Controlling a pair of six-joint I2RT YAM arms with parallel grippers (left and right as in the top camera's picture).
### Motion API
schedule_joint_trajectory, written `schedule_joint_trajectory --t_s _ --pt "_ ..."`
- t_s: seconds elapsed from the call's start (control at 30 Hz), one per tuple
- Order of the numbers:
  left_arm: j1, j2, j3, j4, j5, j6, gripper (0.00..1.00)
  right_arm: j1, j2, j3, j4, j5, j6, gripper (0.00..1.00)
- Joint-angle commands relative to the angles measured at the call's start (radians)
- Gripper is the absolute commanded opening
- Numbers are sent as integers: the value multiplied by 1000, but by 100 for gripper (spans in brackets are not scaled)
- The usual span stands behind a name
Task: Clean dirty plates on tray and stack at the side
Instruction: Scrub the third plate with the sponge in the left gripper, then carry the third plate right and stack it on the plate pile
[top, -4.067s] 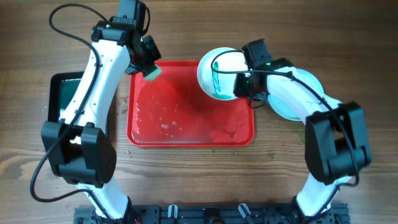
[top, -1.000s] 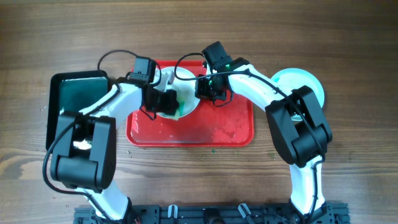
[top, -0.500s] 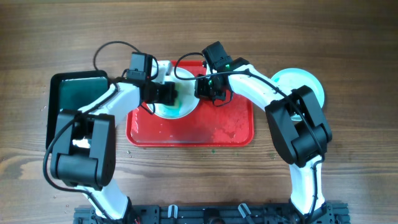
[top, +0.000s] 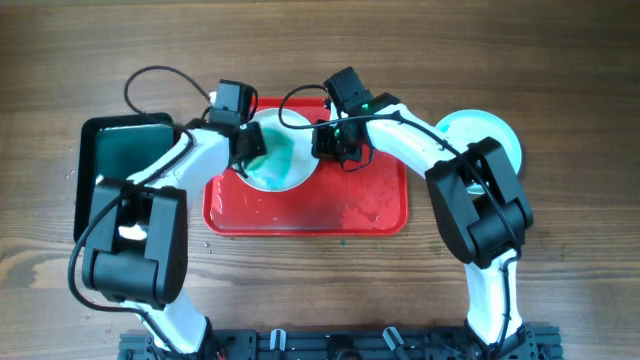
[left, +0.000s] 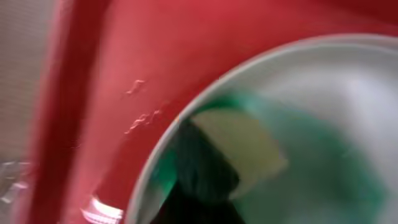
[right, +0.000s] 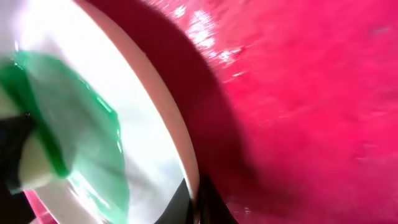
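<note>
Tray (top: 340, 212): red, rectangular, rounded corners, raised rim; lies flat on the worktop (top: 400, 50), its floor wet and glistening.
Plate on tray (top: 285, 160): white, round, in the tray's far-left part; teal-green smear across its face.
Side plate (top: 495, 135): pale blue, on the worktop beyond the tray's right end, partly hidden.

Overhead: 1 fixed camera high above the table (top: 560, 60), facing straight down, the near edge at the bottom of its view. Left wrist: very near and blurred, looking from the left-edge side over the tray (left: 93, 93) onto the plate (left: 348, 93); right wrist: equally near, looking from the right-edge side along that plate's rim. All 3 views share the plate, the sponge (top: 256, 146) on it and the adjoining tray floor, toward the tray's far-left corner.
</note>
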Motion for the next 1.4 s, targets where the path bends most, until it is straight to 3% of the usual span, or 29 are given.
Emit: schedule_joint_trajectory --t_s 0.0,0.07,0.17,0.2,0.27,0.33,0.47,0.53,0.63,0.77,0.97,1.2,1.37 --pt "-2 26 34 -263 -13 -135 4 9 43 -17 -3 -2 -28 4" --pt "-17 26 40 -309 288 -99 4 9 43 -17 -4 -6 -31 5" --pt "-19 26 44 -275 764 66 4 9 43 -17 -5 -36 -64 4" --pt "-13 26 65 -278 875 99 4 9 43 -17 -4 -54 -81 4" --pt "14 20 141 -313 922 98 4 8 43 -17 -6 -77 -86 4" --pt "61 0 264 -370 909 98 4 5 39 -17 -12 -76 -89 4" --pt "145 -44 472 -455 620 -32 4 -13 -20 -17 -81 7 -127 4" --pt "168 -65 496 -454 483 -80 4 -16 -105 -17 -153 181 -159 4" --pt "165 -58 496 -495 390 -86 4 0 -227 -17 -246 501 -155 4" --pt "161 -51 487 -505 371 -86 4 67 -406 -17 -342 1033 -156 4" --pt "161 -51 487 -505 371 -87 4 231 -504 -17 -407 1509 -155 4" --pt "161 -51 487 -505 371 -86 4 439 -504 -17 -431 1878 -159 4" --pt "161 -51 487 -505 349 -87 4 493 -504 -17 -429 1916 -158 4"
